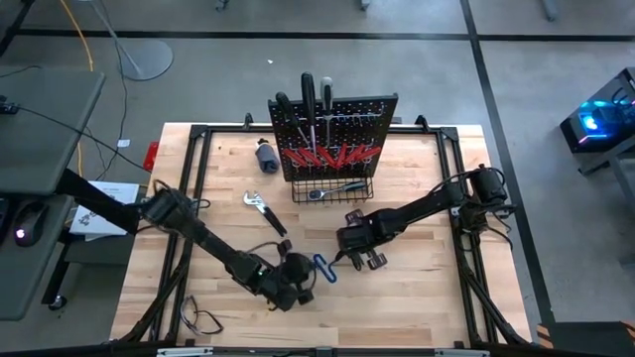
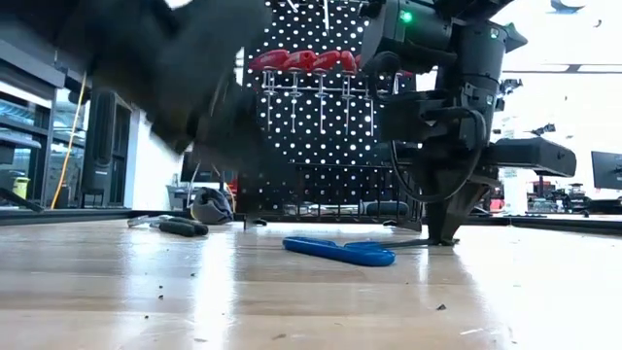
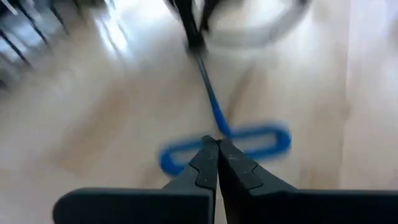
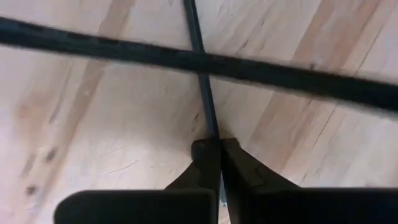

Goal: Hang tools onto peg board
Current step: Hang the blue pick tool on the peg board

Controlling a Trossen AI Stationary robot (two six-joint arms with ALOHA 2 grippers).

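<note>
High view: landmark is the blue-handled T-shaped tool (image 1: 325, 268), lying flat on the light wooden table (image 1: 417, 297), toward the near edge from the black upright peg board (image 1: 335, 119). Just left of the tool's handle sits the left gripper (image 1: 298, 283), fingers pressed together, holding nothing. Farther left and beyond the tool, a silver wrench (image 1: 257, 202) lies on open wood; a black cable loop (image 1: 201, 319) sits well left near the near edge. Just right of the tool the right gripper (image 1: 347, 256) is down at the shaft end, fingers pinched on the thin dark shaft. Right of that, bare wood runs to the black frame rail (image 1: 464, 248); near side of the tool also bare. Beyond the tool, red-handled screwdrivers (image 1: 332, 154) hang on the board, and a black wire basket (image 1: 332, 188) at its base holds silver tools.

Low view only: the tool's handle (image 2: 340, 251) flat on the wood, right gripper (image 2: 442, 233) touching down beside it.

Left wrist view only: closed fingertips (image 3: 214, 155) right at the blue crossbar (image 3: 261, 138); contact unclear.

Right wrist view only: fingertips (image 4: 214, 152) clamped around the shaft (image 4: 205, 106).
</note>
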